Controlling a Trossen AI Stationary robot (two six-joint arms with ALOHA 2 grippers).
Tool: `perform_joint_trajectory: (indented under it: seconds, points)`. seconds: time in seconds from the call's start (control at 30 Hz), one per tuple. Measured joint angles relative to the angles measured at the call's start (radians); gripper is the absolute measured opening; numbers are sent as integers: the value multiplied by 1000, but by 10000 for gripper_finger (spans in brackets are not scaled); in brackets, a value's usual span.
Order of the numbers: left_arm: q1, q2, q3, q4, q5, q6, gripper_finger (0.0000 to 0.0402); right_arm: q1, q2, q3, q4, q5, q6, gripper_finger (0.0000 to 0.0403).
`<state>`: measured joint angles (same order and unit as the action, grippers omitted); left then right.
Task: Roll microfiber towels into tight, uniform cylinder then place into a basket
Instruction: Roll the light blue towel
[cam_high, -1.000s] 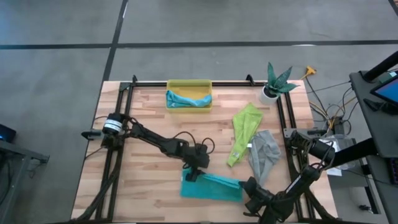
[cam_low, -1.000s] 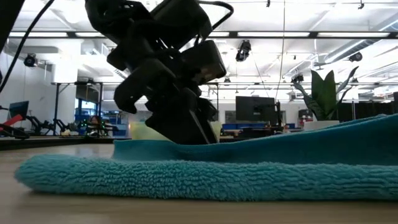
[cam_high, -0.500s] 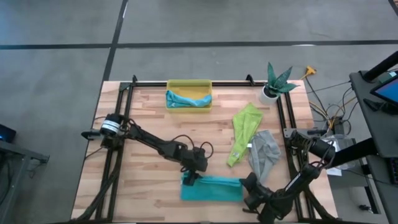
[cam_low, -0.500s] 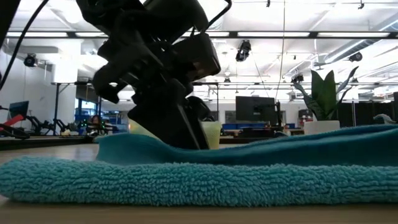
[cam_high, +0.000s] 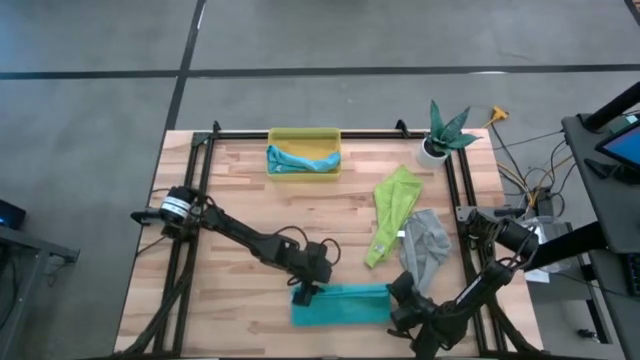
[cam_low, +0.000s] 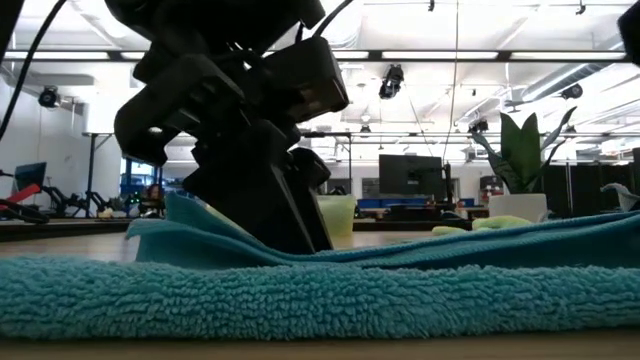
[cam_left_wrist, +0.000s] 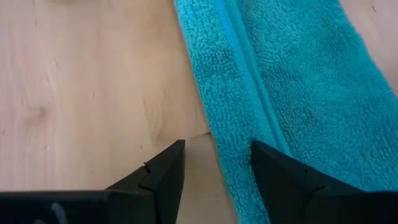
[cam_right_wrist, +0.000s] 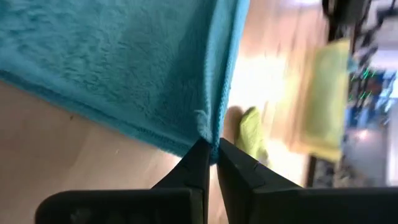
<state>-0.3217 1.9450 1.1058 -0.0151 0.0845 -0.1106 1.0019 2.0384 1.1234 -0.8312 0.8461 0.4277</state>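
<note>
Folded flat, the fluffy teal towel (cam_high: 340, 304) spans both tools on the wooden counter (cam_high: 240, 200). The right tool (cam_right_wrist: 210, 155) pinches a corner; the left tool (cam_left_wrist: 214, 165), jaws parted, straddles the opposite edge. Beyond lie limp lime (cam_high: 392, 212) and grey (cam_high: 424, 248) towels, and the translucent yellow basket (cam_high: 304, 136) partly hiding a light blue towel (cam_high: 298, 160).

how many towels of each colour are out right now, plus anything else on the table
teal towel: 1
light blue towel, in the yellow basket: 1
lime green towel: 1
grey towel: 1
yellow basket: 1
potted plant: 1
total: 6 things, 4 of them towels
</note>
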Motion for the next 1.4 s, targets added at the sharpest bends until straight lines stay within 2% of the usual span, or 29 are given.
perform_joint_trajectory:
  seconds: [0.1,0.27,0.47,0.63,0.77,0.93,1.2,1.4]
  points:
    - [-8,0,0,3,-16,-16,169,1,-1,1,44,-20,163,22]
    - [-24,0,1,3,-35,-23,169,-19,-10,-3,14,-43,367,22]
    - [-41,0,1,5,-74,-45,169,-28,-40,-6,-7,-79,406,22]
    - [-47,0,1,5,-108,-45,169,-28,-122,-6,-89,-70,456,22]
    - [-48,0,1,6,-122,-67,169,-30,-187,-7,-78,-28,456,37]
    - [-53,0,1,11,-149,-68,169,-76,-222,-15,64,63,454,67]
    - [-56,0,0,14,-153,-67,169,-188,-207,-15,214,53,214,76]
    - [-66,0,0,15,-156,-67,169,-263,-145,-32,328,-37,102,58]
